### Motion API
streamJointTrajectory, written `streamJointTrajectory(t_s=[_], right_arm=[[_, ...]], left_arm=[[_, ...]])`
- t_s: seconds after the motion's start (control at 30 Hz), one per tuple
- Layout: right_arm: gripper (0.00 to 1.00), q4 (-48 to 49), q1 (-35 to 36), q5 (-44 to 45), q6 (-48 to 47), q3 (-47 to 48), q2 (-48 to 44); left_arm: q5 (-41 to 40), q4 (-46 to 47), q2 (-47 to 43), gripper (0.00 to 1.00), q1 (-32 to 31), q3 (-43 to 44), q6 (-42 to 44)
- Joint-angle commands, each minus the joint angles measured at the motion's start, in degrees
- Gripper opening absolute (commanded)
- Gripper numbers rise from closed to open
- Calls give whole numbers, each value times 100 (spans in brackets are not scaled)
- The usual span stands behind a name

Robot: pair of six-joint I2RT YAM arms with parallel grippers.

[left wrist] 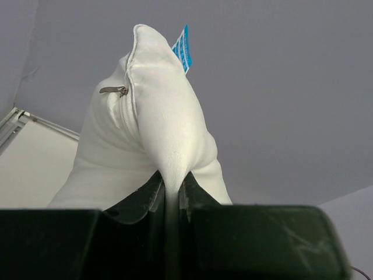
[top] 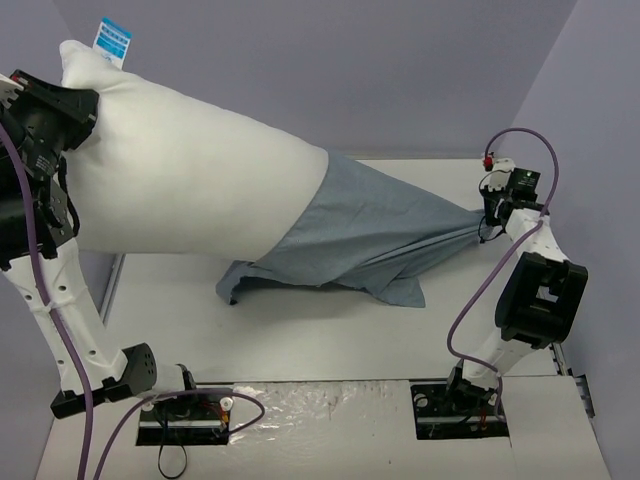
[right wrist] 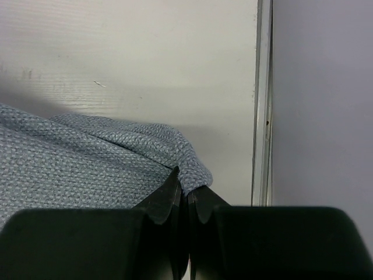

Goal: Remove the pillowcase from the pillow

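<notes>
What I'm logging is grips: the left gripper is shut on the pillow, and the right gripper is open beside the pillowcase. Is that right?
Not quite. The right gripper is not open: the right wrist view shows its jaws shut on a fold of the pillowcase. The left gripper is indeed shut on the pillow.

The flat off-white table fills the lower middle of the frame. Near its centre rest the slack lower folds of the grey-blue fabric pillowcase. Two black arm bases sit along its bottom edge.
</notes>
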Motion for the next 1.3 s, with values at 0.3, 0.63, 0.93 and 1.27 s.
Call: streamJointTrajectory(t_s=[0.3, 0.63, 0.93, 1.27], right_arm=[[0, 219, -206, 321, -65, 89, 46], [0, -35, 250, -338, -152, -219, -332], [0, -500, 795, -575, -38, -79, -288], [88, -2258, 988, -2470, -2110, 799, -929]], left_arm=[[-661, 849, -267, 2, 138, 661, 223], [297, 1701, -346, 2, 42, -649, -586], [-45, 1737, -1074, 2, -240, -1922, -780], [-731, 1324, -1506, 2, -257, -2548, -234]])
